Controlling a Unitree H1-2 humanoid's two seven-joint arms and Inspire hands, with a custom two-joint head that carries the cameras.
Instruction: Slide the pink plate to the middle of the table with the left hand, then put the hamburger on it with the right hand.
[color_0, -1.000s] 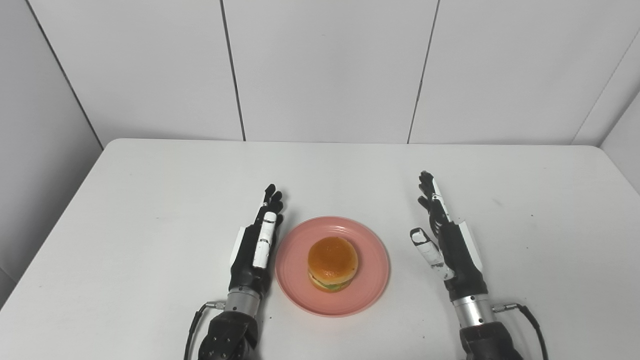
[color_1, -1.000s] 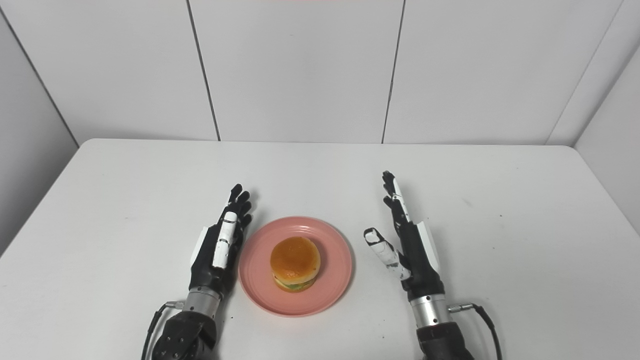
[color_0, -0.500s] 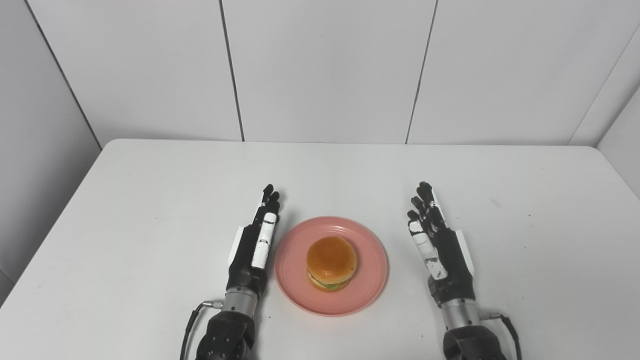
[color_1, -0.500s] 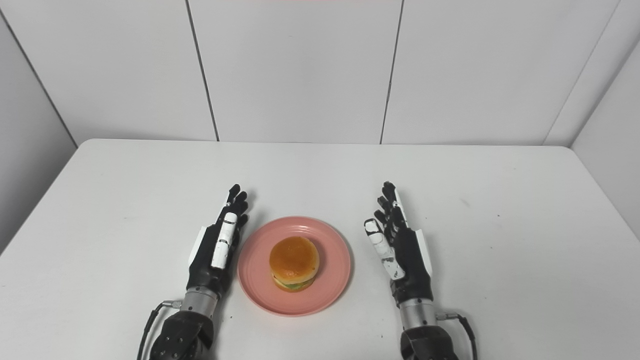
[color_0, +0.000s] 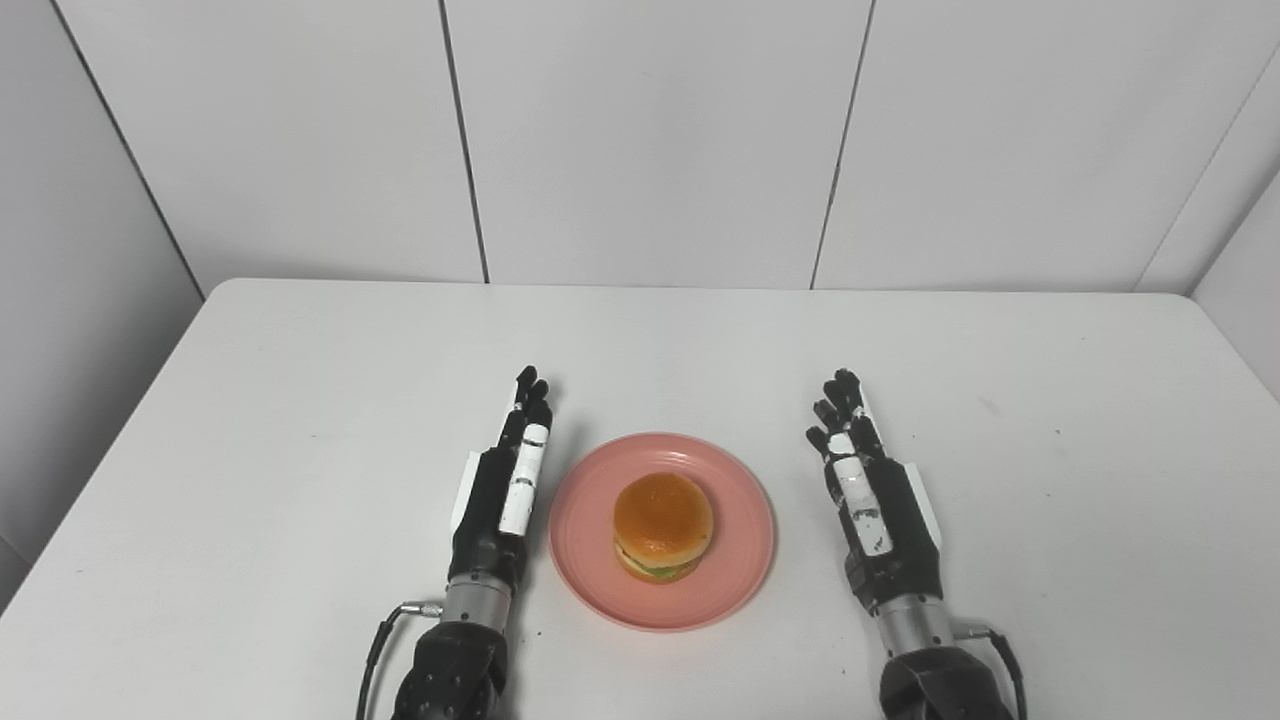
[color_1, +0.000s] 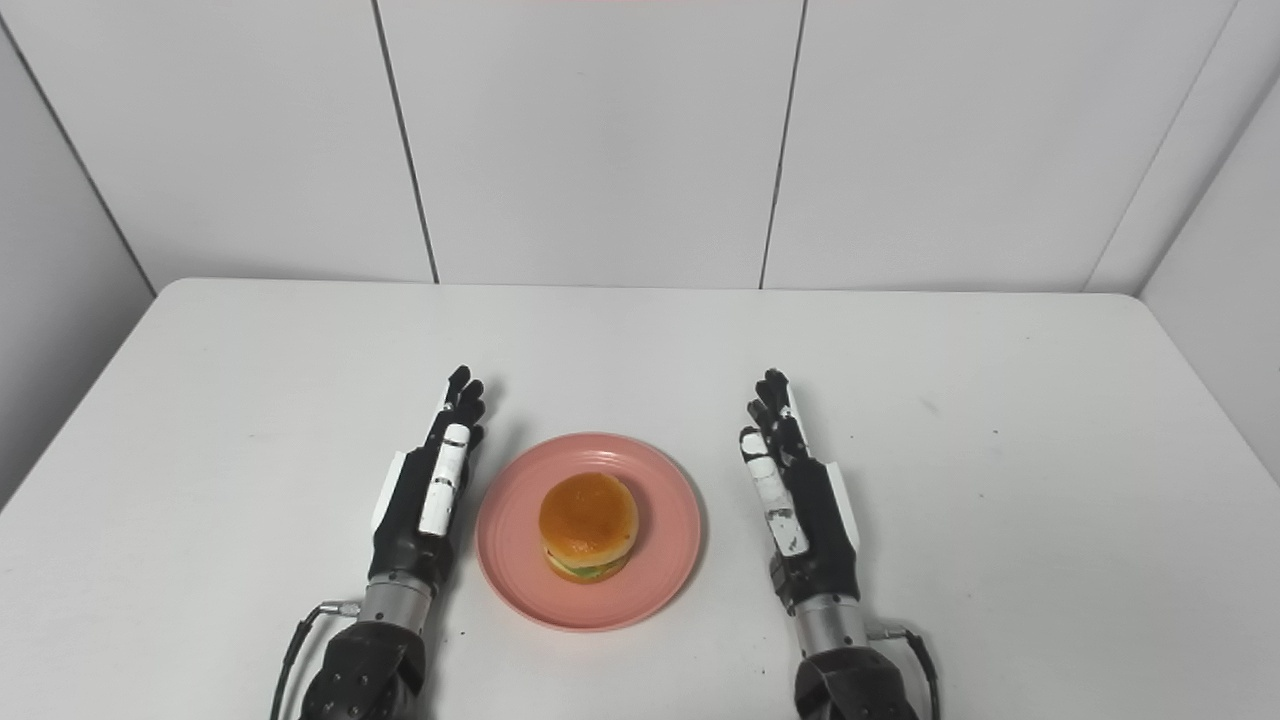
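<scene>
A pink plate (color_0: 735, 570) lies on the white table near its front middle. A hamburger (color_0: 663, 526) with an orange bun and a green layer sits upright at the plate's centre. My left hand (color_0: 503, 490) rests edge-up just left of the plate, a small gap from its rim, fingers straight and together, holding nothing. My right hand (color_0: 872, 500) stands edge-up to the right of the plate, farther from the rim, its fingers straight and empty.
The white table (color_0: 300, 380) reaches back to white wall panels (color_0: 650, 140). Its left and right edges are in view. Cables run from both wrists near the bottom edge.
My right hand has drawn back toward me and its thumb has folded in against the fingers. My left hand has shifted slightly left. Plate and hamburger have stayed put.
</scene>
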